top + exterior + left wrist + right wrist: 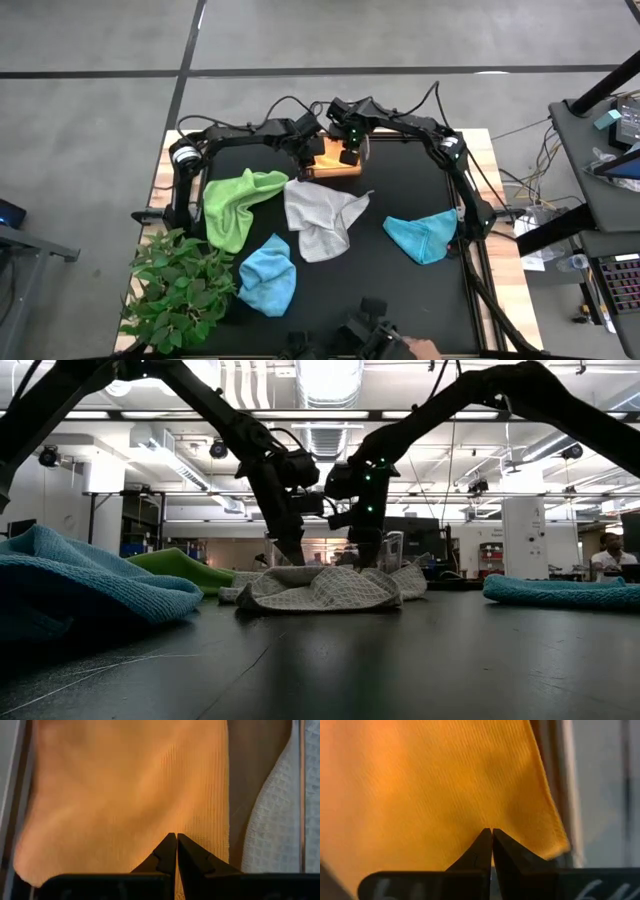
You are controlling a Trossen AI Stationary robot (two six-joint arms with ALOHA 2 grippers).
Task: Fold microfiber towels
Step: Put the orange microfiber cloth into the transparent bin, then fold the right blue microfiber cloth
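The yellow-orange towel (337, 166) lies flat as a small rectangle at the far middle of the table. Both grippers are over it, slanting down. My left gripper (176, 836) is shut above the towel's left part (125, 785). My right gripper (491, 831) is shut above its right part (420, 785), near a corner (560, 842). In the low view the grey-white towel (320, 588) hides both sets of fingertips. The lime green (235, 205), grey-white (320, 220), light blue (268, 275) and teal (422, 237) towels lie crumpled nearer the front. My left gripper has its shut tips at the orange towel's surface (170, 820), coming from above at a slant. I cannot tell whether they touch it. My right gripper has its shut tips at the towel's surface (485, 815) the same way, a little in from its edge. Touch cannot be told there either.
A leafy green plant (175, 285) stands at the near left corner. The table's far edge runs just behind the orange towel, and cables hang there. Bare black tabletop (400, 190) lies between the orange towel and the teal one.
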